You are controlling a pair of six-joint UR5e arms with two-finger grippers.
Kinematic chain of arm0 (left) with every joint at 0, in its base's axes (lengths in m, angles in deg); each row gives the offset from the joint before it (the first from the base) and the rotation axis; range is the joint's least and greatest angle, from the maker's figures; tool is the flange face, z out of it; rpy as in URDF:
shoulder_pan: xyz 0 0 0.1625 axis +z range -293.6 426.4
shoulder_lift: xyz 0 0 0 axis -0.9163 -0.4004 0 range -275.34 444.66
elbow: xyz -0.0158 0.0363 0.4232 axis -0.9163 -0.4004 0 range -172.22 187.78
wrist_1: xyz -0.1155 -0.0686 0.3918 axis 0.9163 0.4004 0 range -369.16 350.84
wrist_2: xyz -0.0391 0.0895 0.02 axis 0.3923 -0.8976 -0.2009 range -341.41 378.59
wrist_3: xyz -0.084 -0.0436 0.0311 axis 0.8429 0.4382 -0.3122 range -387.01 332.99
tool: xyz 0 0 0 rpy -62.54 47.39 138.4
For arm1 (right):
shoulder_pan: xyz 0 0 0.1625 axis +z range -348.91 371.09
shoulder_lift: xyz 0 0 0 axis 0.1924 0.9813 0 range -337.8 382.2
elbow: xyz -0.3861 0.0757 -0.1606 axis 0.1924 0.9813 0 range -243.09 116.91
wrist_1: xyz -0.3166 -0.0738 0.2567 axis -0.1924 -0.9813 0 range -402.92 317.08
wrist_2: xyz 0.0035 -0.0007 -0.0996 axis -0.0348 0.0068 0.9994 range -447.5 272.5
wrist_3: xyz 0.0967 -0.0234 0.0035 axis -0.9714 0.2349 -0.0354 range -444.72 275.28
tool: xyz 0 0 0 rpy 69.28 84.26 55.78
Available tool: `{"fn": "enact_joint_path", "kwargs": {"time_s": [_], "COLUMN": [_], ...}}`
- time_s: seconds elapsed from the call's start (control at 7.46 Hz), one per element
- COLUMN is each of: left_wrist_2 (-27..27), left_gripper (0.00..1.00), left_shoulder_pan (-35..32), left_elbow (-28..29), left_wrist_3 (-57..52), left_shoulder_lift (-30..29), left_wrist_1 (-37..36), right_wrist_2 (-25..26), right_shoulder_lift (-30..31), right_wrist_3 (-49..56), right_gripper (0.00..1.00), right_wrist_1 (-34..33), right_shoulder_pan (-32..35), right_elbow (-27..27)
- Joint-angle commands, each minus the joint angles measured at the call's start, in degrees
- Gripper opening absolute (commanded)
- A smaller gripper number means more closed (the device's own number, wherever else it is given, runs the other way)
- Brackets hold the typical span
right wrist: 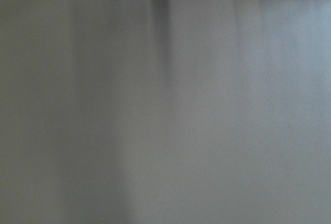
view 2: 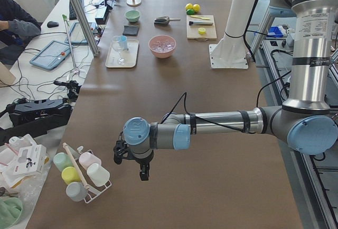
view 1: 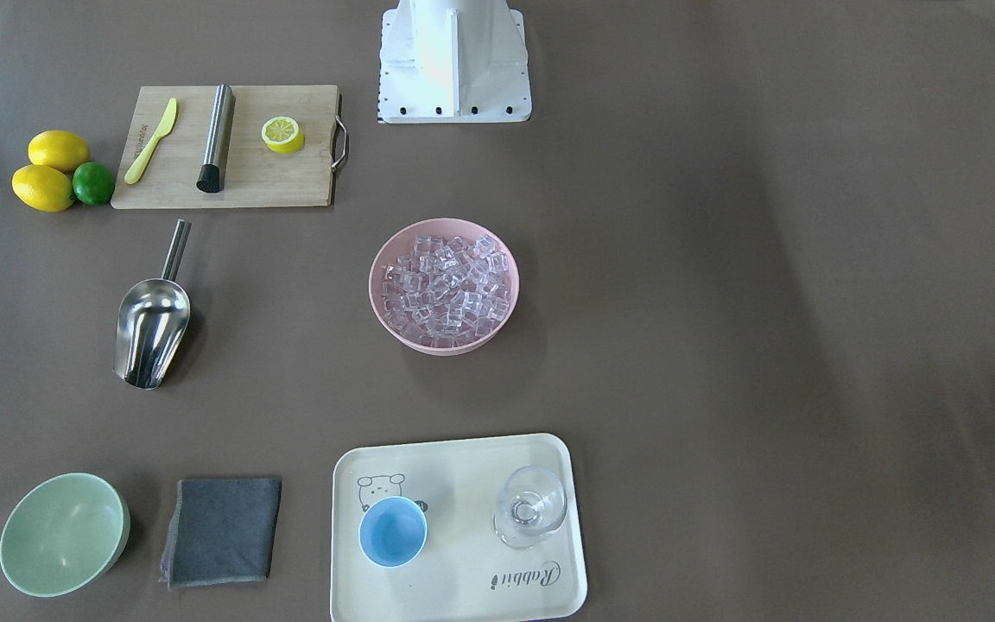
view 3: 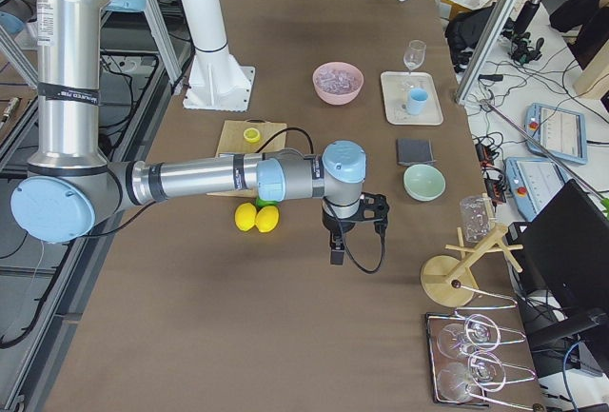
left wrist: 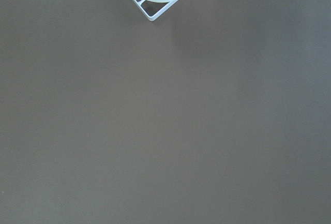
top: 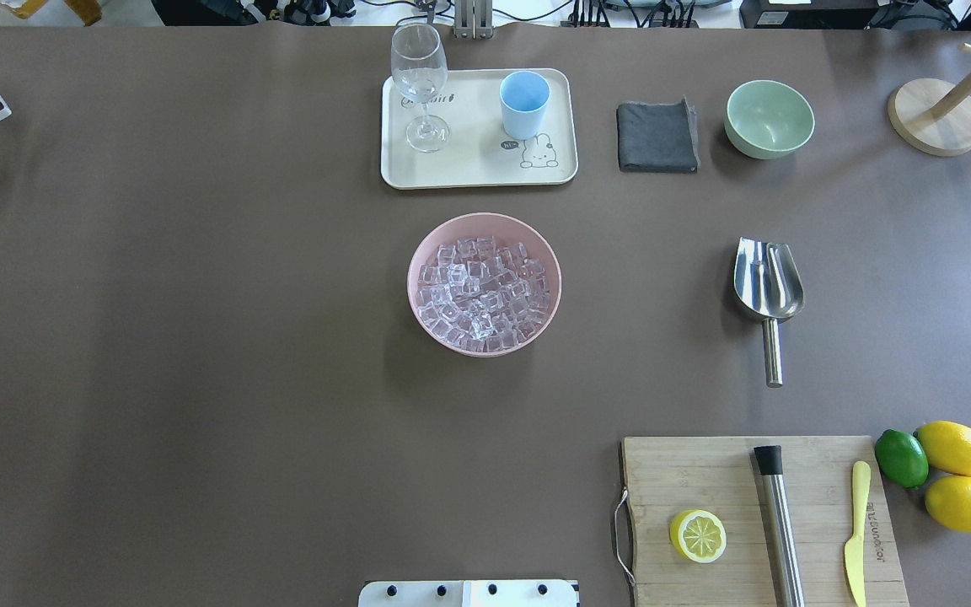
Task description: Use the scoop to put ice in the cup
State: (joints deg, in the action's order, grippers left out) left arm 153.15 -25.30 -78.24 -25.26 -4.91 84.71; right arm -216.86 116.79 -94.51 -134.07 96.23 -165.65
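Nothing's picked up yet. The scoop [top: 768, 291] lies flat on the desk [top: 199, 337] on the robot's right side, between the green bowl [top: 769, 120] and the board [top: 705, 472]. Its long axis runs near-to-far, with the handle pointing back at the robot and the trough mouth facing the far edge. The ice [top: 483, 291] is heaped in the pink bowl [top: 412, 282] mid-desk, and the cup [top: 524, 103] stands empty on the tray [top: 469, 164] just beyond it. The right end effector [view 3: 339, 252] hangs over the desk's right end, so the scoop sits inward from it, toward the middle. The left end effector [view 2: 142, 172] is way off at the opposite end. I'd say the right arm is clearly the nearer one, and that handle looks easy to reach. Both only show in the side views, so I can't tell if either is wide or narrow.
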Motion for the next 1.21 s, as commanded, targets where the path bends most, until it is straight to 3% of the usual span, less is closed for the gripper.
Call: {"fn": "enact_joint_path", "kwargs": {"time_s": [0.0,0.67,1.07], "left_wrist_2": [0.09,-0.09,0.53], "left_gripper": [0.98,0.98,0.97], "left_shoulder_pan": [-0.06,-0.33,0.72], "left_elbow": [0.15,-0.29,-3.97], "left_wrist_3": [-0.09,-2.36,-1.67], "left_shoulder_lift": [0.01,0.8,0.63], "left_wrist_1": [-0.08,0.36,0.18], "right_wrist_2": [-0.19,-0.37,-0.72], "right_shoulder_lift": [1.2,2.97,4.29], "right_wrist_3": [-0.05,-0.05,0.74], "right_gripper": [1.0,1.0,1.0], "right_wrist_1": [-0.17,-0.25,0.18], "right_shoulder_pan": [0.03,0.03,0.12], "right_elbow": [-0.53,-1.84,-2.81]}}
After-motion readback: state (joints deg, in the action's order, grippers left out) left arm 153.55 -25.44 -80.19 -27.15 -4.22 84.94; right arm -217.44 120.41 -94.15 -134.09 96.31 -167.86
